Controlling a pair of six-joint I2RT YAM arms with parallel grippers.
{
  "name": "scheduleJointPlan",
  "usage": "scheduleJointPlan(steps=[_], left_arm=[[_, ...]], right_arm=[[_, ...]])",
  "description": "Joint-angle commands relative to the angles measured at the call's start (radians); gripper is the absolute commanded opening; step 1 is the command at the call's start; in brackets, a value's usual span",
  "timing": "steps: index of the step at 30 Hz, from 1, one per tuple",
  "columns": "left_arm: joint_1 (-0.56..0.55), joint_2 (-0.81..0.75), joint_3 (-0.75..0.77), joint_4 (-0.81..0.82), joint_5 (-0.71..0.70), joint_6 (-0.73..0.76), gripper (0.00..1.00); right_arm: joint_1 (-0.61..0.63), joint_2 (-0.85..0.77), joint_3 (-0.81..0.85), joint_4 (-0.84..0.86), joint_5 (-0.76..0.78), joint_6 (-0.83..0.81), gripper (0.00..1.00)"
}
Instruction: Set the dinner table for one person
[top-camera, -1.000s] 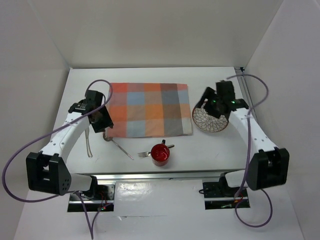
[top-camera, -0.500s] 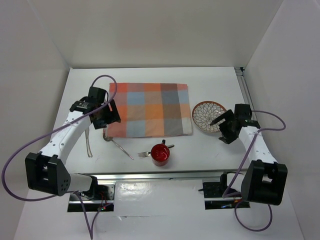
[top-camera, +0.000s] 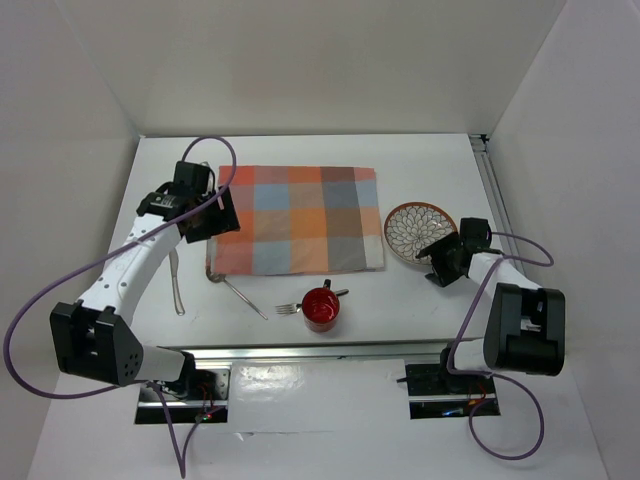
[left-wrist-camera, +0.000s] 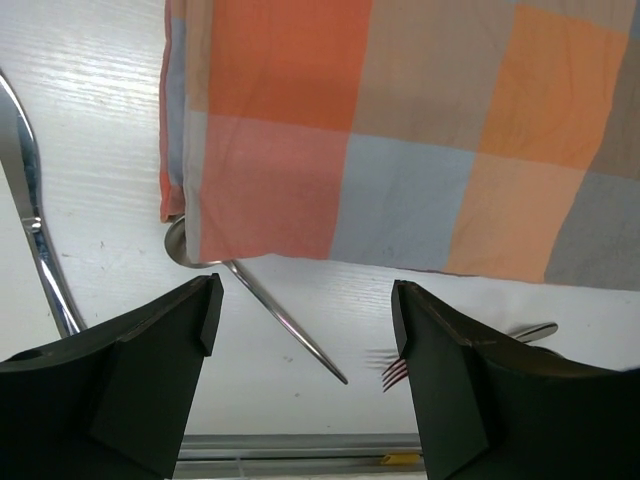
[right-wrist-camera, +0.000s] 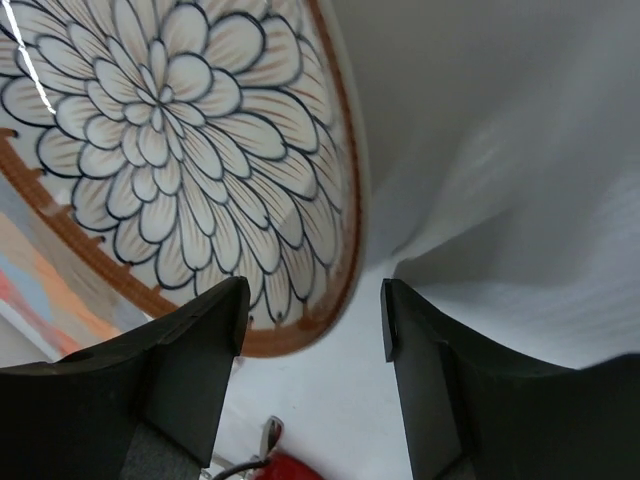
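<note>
The white dinner table holds a checked cloth in the middle. A flower-patterned plate lies to the cloth's right. A red cup and a fork lie near the front. A spoon has its bowl under the cloth's near-left corner, as the left wrist view shows. My left gripper is open and empty above the cloth's left edge. My right gripper is open and empty, low at the plate's near-right rim.
A second long metal utensil lies left of the spoon, also in the left wrist view. A metal rail runs along the near edge. White walls enclose the table on three sides. The fork tines show by my left gripper's finger.
My right arm has drawn back from above the plate and dropped low at its near-right rim. My left gripper has shifted slightly farther back along the cloth's left edge.
</note>
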Motion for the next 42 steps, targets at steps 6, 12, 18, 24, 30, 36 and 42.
scheduleJointPlan(steps=[6, 12, 18, 24, 30, 36, 42], left_arm=[[-0.004, 0.018, 0.046, 0.007, -0.048, 0.044, 0.86], [-0.004, 0.067, 0.116, 0.018, -0.010, 0.067, 0.86], [-0.004, 0.104, 0.219, -0.010, -0.010, 0.076, 0.86], [-0.004, 0.104, 0.262, -0.034, -0.068, 0.034, 0.86], [0.005, 0.095, 0.259, -0.070, -0.100, -0.016, 0.97], [0.071, 0.074, 0.261, -0.137, -0.174, 0.004, 0.99], [0.108, 0.008, 0.221, -0.146, -0.166, 0.015, 0.99]], right_arm=[[-0.006, 0.036, -0.010, 0.163, 0.047, 0.036, 0.44], [-0.006, 0.031, 0.004, 0.166, 0.079, 0.056, 0.15], [-0.006, -0.124, 0.086, 0.109, 0.104, 0.014, 0.00], [0.045, -0.072, 0.261, 0.145, -0.075, -0.127, 0.00], [0.273, 0.172, 0.493, 0.166, -0.160, -0.145, 0.00], [0.433, 0.460, 0.809, 0.134, -0.261, -0.165, 0.00], [0.510, 0.732, 1.060, 0.100, -0.335, -0.136, 0.00]])
